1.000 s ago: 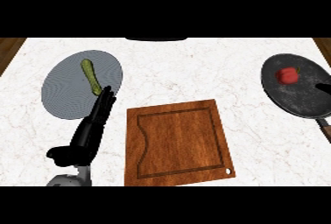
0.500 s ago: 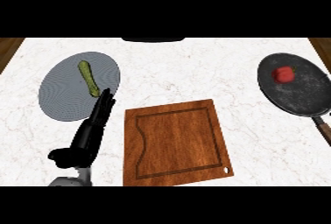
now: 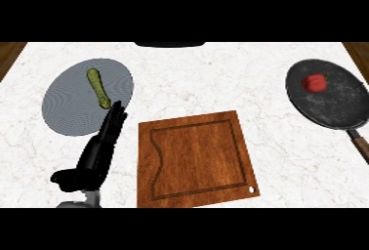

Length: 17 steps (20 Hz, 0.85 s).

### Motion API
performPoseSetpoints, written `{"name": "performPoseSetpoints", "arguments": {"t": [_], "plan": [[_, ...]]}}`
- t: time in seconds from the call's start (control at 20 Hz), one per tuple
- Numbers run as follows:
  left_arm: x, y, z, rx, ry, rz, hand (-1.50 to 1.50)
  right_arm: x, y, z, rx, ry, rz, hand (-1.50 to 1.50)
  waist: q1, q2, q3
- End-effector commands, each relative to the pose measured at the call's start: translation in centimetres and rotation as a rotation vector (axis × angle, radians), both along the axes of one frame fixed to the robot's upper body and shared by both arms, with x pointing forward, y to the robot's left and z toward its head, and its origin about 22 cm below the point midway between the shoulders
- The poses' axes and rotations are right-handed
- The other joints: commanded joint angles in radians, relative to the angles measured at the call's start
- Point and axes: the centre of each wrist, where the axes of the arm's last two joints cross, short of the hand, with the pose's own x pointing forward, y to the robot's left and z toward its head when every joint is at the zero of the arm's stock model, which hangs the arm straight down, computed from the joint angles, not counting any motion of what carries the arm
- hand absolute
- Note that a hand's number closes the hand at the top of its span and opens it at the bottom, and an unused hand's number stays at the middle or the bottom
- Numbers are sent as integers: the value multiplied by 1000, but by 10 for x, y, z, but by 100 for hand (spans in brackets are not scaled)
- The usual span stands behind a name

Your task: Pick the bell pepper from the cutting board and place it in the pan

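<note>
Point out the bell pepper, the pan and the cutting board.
bell pepper (image 3: 315,83), head view, middle of its red body.
pan (image 3: 338,105), head view, bare dark base beside the pepper.
cutting board (image 3: 196,158), head view, centre of the wood surface.

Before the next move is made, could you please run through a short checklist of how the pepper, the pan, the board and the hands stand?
1. Red bell pepper inside the black round frying pan: ok.
2. Brown wooden cutting board bare of the pepper: ok.
3. Left hand open, fingers straight, holding nothing, beside the board: ok.
4. Right hand clear of the pan: cannot tell, it is out of view.
5. Green long vegetable lying on the grey round plate, away from the pan: ok.
</note>
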Motion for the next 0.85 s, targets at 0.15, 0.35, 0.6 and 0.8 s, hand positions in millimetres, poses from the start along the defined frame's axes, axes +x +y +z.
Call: {"name": "performPoseSetpoints", "arguments": {"t": [0.15,0.35,0.6,0.8], "plan": [[20,-12,2,-4,16,-5,0,-25,-3,4,-54,25,-10,-150,0,2,0],[-7,2,-17,11,-3,-14,0,-15,-5,2,-68,50,-14,-150,8,3,1],[14,-15,12,-1,4,-5,0,-23,-6,8,-94,37,-27,-150,6,3,1],[-10,0,13,-4,0,-22,0,-27,9,18,-187,46,-57,-150,5,1,1]]}}
